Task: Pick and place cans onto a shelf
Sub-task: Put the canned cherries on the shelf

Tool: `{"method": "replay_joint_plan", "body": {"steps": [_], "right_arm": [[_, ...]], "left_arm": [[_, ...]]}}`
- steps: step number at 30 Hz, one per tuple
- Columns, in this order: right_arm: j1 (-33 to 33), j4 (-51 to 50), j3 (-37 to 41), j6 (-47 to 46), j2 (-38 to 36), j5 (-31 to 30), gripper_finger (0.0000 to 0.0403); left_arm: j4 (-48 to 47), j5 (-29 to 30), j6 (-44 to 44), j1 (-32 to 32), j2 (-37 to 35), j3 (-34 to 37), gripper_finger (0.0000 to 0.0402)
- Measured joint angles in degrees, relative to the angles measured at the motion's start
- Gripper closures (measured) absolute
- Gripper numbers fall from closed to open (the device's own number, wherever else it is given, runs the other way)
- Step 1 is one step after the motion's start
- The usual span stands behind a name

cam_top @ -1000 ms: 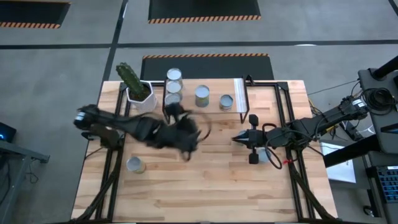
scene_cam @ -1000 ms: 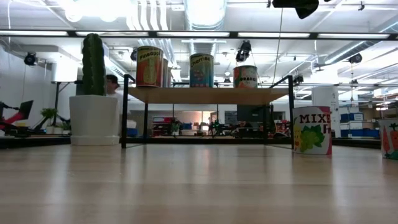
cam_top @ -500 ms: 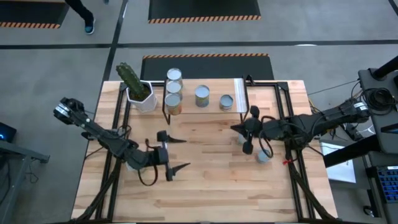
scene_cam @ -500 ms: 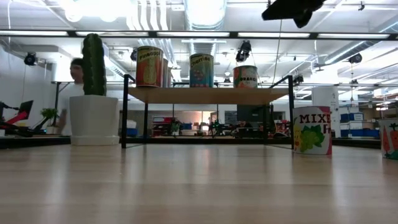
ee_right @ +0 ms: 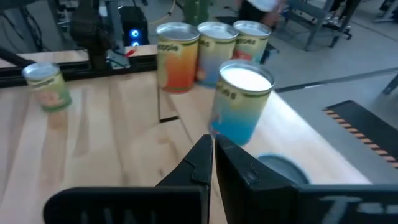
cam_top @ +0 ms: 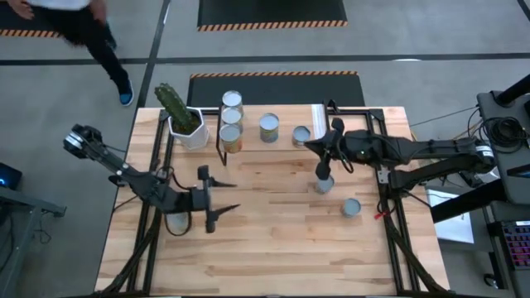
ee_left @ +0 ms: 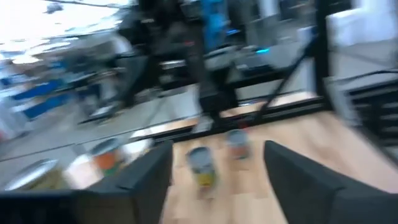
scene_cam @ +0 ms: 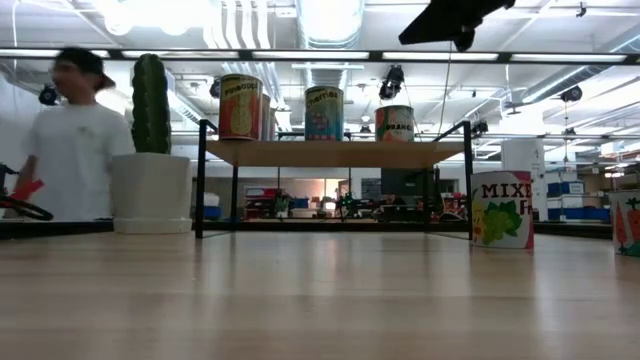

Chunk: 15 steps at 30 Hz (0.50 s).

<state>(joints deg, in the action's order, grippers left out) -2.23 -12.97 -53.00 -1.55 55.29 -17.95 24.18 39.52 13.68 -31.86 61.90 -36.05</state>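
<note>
The shelf point(cam_top: 281, 142) stands at the table's far edge with several cans on its top board, among them a blue can point(ee_right: 241, 102) in the middle and an orange can point(ee_right: 177, 57). Two cans point(cam_top: 323, 184) point(cam_top: 351, 207) stand on the table at the right. Another can point(cam_top: 176, 222) stands at the left, partly under my left arm. My left gripper point(cam_top: 217, 199) is open and empty above the table's left middle, its fingers pointing right. My right gripper point(cam_top: 319, 153) is shut and empty, raised by the shelf's right end, close to the orange can.
A white pot with a cactus point(cam_top: 184, 124) stands left of the shelf. A person point(scene_cam: 70, 140) walks past beyond the table's far left. In the low view the shelf's cans point(scene_cam: 323, 112) stand above the board, and a table can point(scene_cam: 502, 208) stands at the right.
My left gripper has drawn back from in front of the shelf toward the table's near left. My right gripper has gone toward the far edge and the shelf's right end, uncovering the can that stood under it. A person has come into view.
</note>
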Motion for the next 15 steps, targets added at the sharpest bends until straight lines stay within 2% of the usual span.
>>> {"method": "replay_joint_plan", "body": {"steps": [4, 10, 12, 15], "right_arm": [[-1.27, -0.01, -1.02, 1.54, 0.94, 0.02, 0.0394], [-1.17, -0.06, -1.37, 3.77, 1.46, 0.33, 0.0394], [-1.19, -0.03, -1.25, 4.14, 1.46, 0.28, 0.0394], [-1.19, -0.02, -1.21, 4.64, 1.46, 0.21, 0.0394]], "left_arm": [[-1.29, -7.09, -1.68, -0.09, -1.92, 1.05, 0.0255], [-1.87, -7.76, -2.02, -0.20, -1.85, 1.07, 0.0375], [-2.16, -7.71, -1.46, -0.20, -1.71, 1.07, 0.0394], [-2.07, -7.69, -1.01, -0.20, -1.63, 1.07, 0.0388]]}}
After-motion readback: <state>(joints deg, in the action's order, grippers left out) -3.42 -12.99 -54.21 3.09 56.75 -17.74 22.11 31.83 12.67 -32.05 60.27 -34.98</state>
